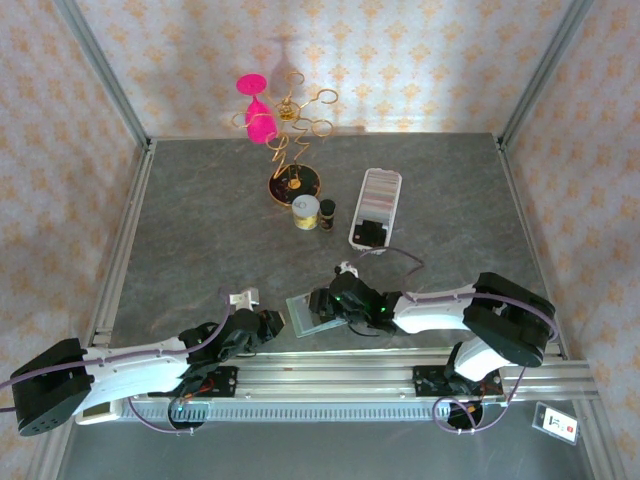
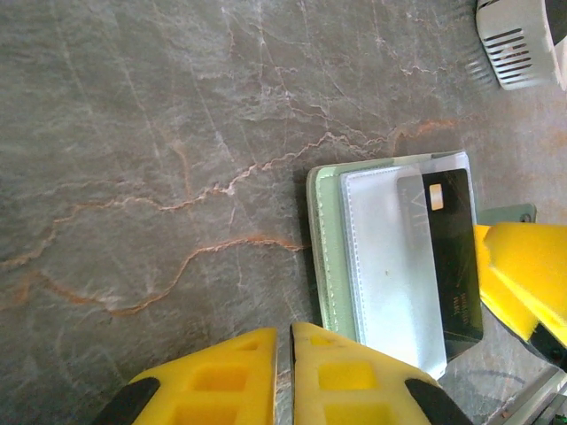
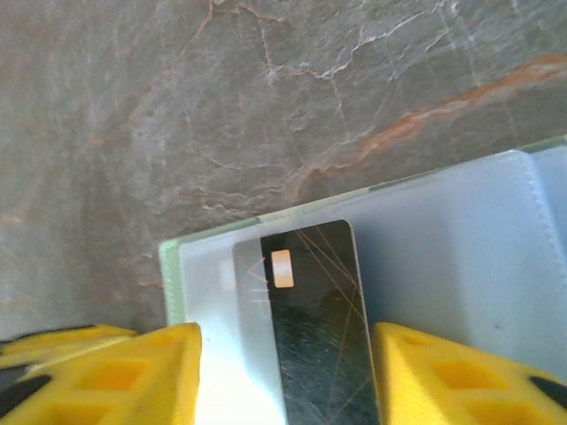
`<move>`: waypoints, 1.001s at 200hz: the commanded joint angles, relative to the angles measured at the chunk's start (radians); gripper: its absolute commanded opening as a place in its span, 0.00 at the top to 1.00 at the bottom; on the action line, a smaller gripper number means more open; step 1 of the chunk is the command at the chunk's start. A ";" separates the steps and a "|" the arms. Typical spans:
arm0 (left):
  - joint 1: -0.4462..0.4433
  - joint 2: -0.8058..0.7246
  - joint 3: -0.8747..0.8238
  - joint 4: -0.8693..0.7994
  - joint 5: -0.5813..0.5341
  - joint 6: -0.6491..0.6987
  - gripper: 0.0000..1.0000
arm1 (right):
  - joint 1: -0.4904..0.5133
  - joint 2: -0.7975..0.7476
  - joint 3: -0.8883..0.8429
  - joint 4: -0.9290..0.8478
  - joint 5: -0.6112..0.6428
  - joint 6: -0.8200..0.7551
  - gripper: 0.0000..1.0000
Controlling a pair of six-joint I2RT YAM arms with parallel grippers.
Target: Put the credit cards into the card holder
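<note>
Most cards (image 1: 380, 192) are waiting in the tray (image 1: 353, 238) seen from above, well apart from the holder (image 1: 300, 315) at my near edge, while the left wrist is showing the left gripper (image 2: 285, 372) closed on nothing beside it, and the right wrist the right gripper (image 3: 285, 354) standing open around one dark card (image 3: 314, 328) sitting partway in a pocket.

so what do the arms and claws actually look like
Both the left arm and right arm have white links with black joint housings and thin purple cables looping beside them. The left claw and right claw are blocky yellow with square recesses.
</note>
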 commanded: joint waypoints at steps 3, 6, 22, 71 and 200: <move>0.000 0.002 -0.020 0.012 -0.005 -0.012 0.86 | 0.002 0.006 0.022 -0.102 0.058 -0.016 0.66; -0.001 0.003 -0.020 0.014 -0.004 -0.012 0.87 | 0.003 0.009 0.023 -0.104 0.061 -0.014 0.67; -0.001 0.011 -0.018 0.026 0.001 -0.012 0.87 | 0.005 0.013 0.029 -0.123 0.079 -0.013 0.70; 0.000 0.061 -0.001 0.070 0.026 0.007 0.87 | 0.035 0.041 0.065 -0.121 0.074 -0.035 0.78; -0.001 0.050 -0.009 0.058 0.019 0.003 0.87 | 0.133 0.143 0.204 -0.178 0.125 -0.063 0.78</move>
